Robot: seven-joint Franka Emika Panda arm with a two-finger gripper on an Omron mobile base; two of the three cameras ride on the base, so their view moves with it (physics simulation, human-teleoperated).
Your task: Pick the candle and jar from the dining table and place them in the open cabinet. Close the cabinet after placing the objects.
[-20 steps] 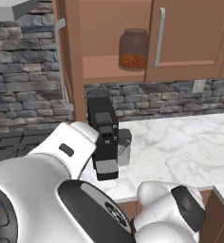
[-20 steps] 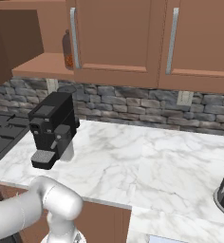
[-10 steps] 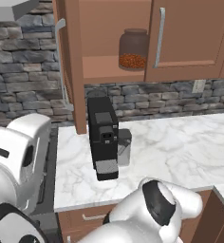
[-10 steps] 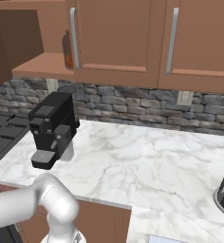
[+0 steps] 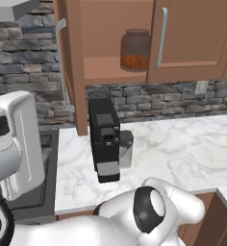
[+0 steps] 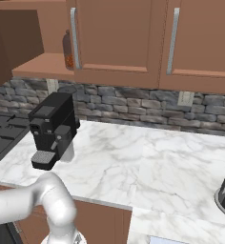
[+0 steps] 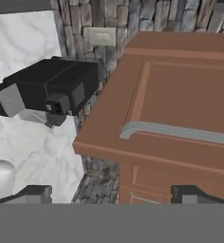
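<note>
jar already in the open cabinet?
Yes, the jar stands on the shelf of the open cabinet above the black coffee machine.

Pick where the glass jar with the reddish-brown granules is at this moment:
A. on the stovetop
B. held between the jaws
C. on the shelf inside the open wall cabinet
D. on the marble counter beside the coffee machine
C: in the left base view the jar stands on the shelf of the open cabinet, above the black coffee machine.

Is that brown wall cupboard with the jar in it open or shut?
Open. Its left door is swung out edge-on, so the shelf and the upright glass jar of reddish-brown granules show; the door beside it is shut.
</note>
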